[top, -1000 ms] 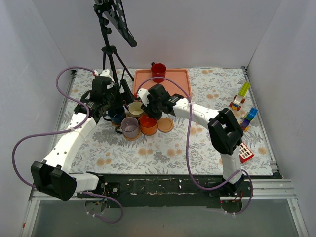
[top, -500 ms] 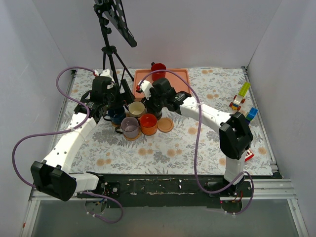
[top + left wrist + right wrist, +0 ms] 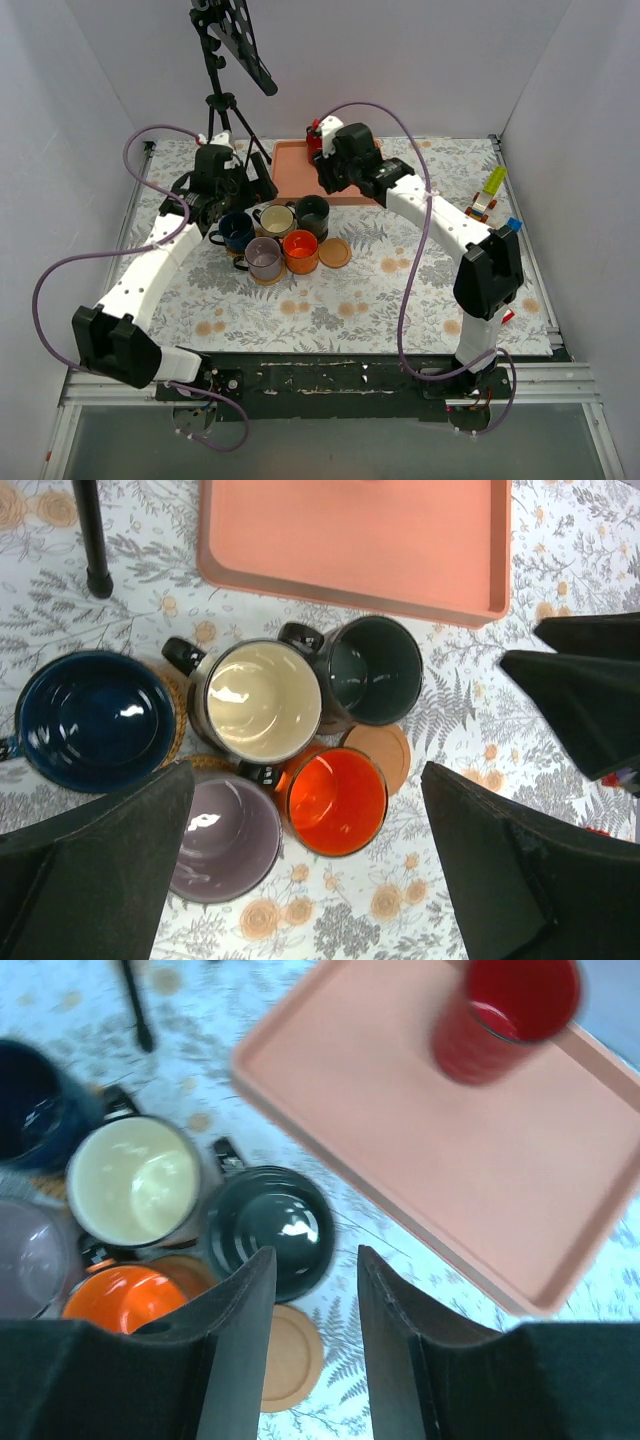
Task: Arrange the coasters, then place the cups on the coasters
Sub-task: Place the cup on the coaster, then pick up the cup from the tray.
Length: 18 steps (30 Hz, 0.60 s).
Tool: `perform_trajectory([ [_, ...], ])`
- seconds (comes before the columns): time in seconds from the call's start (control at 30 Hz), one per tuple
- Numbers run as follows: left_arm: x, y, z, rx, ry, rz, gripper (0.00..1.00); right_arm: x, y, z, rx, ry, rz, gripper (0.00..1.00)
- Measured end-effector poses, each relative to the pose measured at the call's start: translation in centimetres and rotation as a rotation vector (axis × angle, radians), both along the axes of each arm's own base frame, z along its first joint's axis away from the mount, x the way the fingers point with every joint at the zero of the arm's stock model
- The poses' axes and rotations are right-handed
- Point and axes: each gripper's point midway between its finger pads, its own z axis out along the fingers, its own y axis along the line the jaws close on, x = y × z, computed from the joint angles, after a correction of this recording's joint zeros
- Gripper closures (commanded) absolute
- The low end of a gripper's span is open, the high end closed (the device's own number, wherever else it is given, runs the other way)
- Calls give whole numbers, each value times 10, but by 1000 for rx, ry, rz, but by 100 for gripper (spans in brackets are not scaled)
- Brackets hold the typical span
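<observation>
Five cups huddle on the floral table (image 3: 330,300): navy cup (image 3: 95,720), cream cup (image 3: 262,700), dark green cup (image 3: 372,670), grey-lilac cup (image 3: 225,840) and orange cup (image 3: 337,800). A bare tan coaster (image 3: 382,756) lies just beside the orange one. The red cup (image 3: 505,1015) stands on the pink tray (image 3: 420,1160) (well apart from the others). The left gripper (image 3: 308,780) hangs over the cluster, jaws spread wide and empty. The right gripper (image 3: 310,1260), by the tray's edge, has its jaws parted and holds nothing.
</observation>
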Motion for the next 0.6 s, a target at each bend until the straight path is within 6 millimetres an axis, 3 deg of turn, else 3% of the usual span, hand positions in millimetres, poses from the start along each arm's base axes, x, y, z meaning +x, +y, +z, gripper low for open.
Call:
perform_trajectory([
  [0.17,32,-13,-6,0,30,1,3,39,-54,3,77,51,-208,55],
  [0.3,63,-25,-9,-22,52,21,6,46,-87,8,115,62,-306,55],
  [0.43,96,-42,-18,-74,88,42,12,35,-95,22,144,52,-315,55],
  [0.6,142,-69,-46,-157,153,60,15,23,-97,35,164,40,-299,55],
])
